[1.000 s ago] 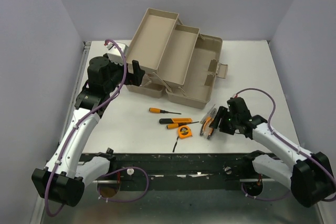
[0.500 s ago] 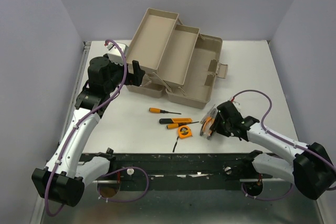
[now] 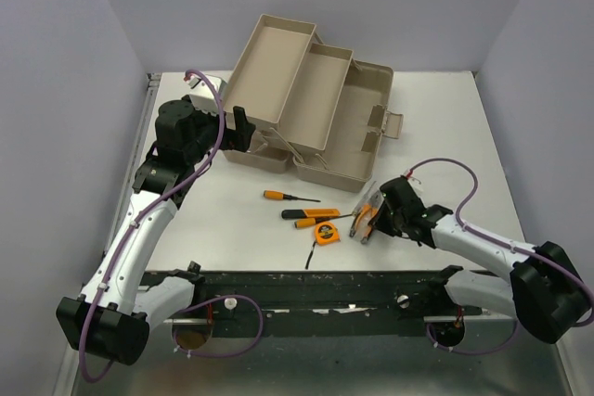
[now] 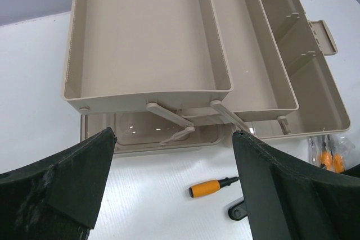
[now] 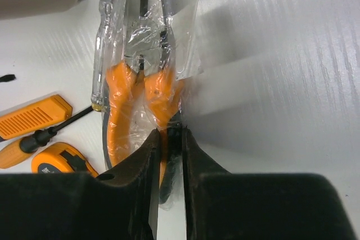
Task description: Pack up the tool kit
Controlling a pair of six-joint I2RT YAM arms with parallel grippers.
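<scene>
Toolbox (image 3: 320, 99) stands open at the upper middle of the top view, both fold-out trays raised and bare. Its tools lie loose on the table (image 3: 232, 220) below it: a screwdriver (image 3: 290, 197), a tape measure (image 3: 326, 233) and, right of those, pliers (image 5: 140, 91) sealed in a clear bag. The right claw (image 5: 169, 139), which stood just right of the bag a second ago, has slid onto it and is now pressed together, pinching one orange pliers handle through the plastic. That looks like a grasp made, so a lift toward the box seems next. The left claw (image 4: 174, 136) hangs spread wide before the trays, unmoved.
</scene>
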